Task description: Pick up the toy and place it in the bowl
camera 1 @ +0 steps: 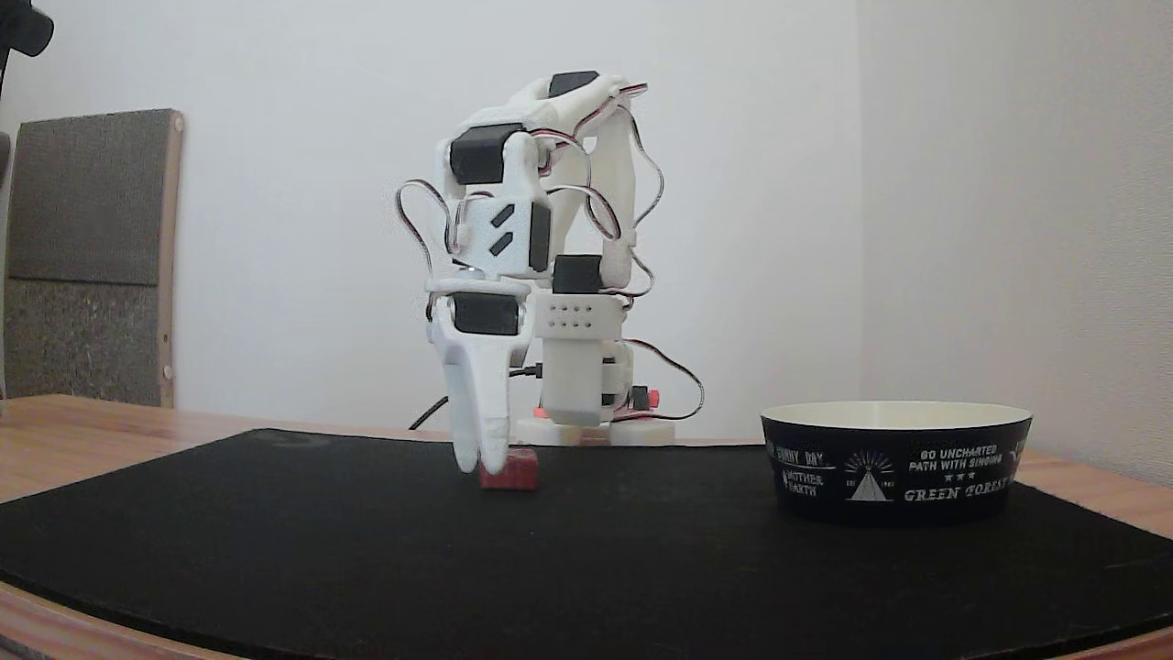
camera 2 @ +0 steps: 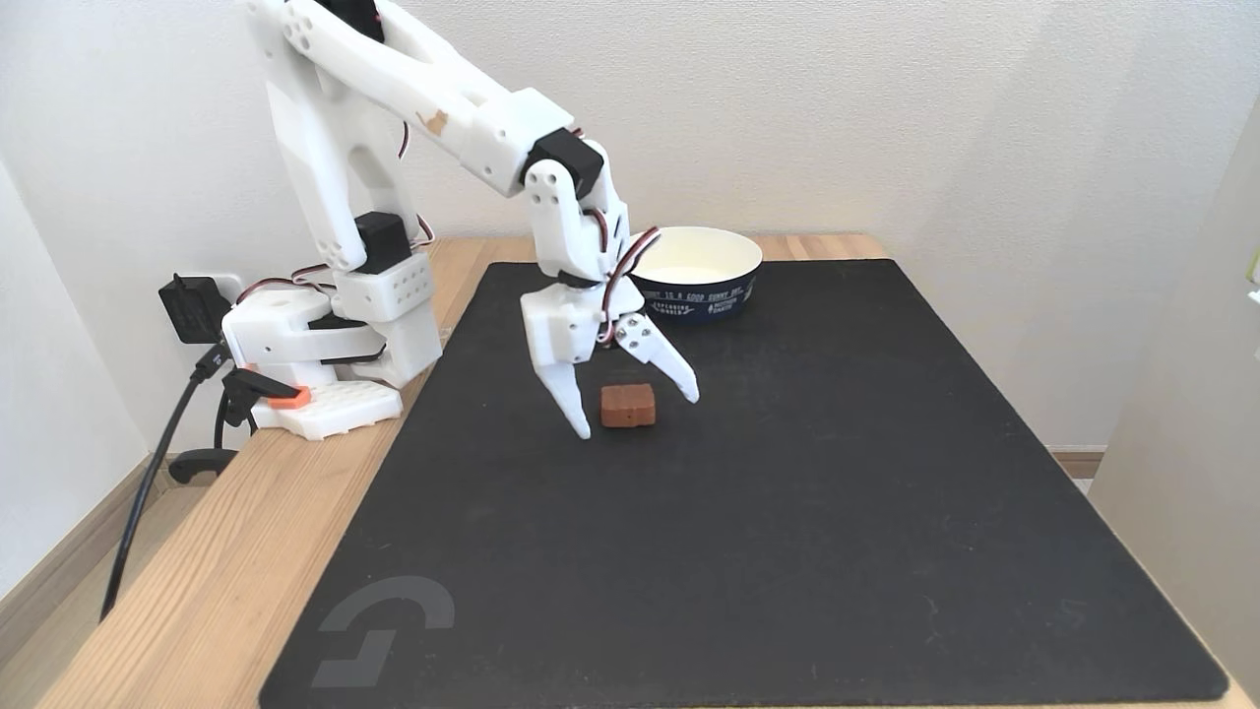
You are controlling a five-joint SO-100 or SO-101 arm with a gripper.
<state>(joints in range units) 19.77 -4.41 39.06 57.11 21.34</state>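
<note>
While the tool (camera 2: 638,412) is straddling the toy (camera 2: 628,405), spread wide and gripping nothing, the toy is lying on the black mat (camera 2: 787,512), one finger on each side, ready to close. The bowl (camera 2: 704,258) is waiting well off to the right of the toy.

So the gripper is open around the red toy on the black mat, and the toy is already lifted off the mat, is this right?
Not quite. The toy is not lifted: in a fixed view it sits on the black mat. The rest holds: in a fixed view the gripper is open, one finger on each side of the toy.
</note>
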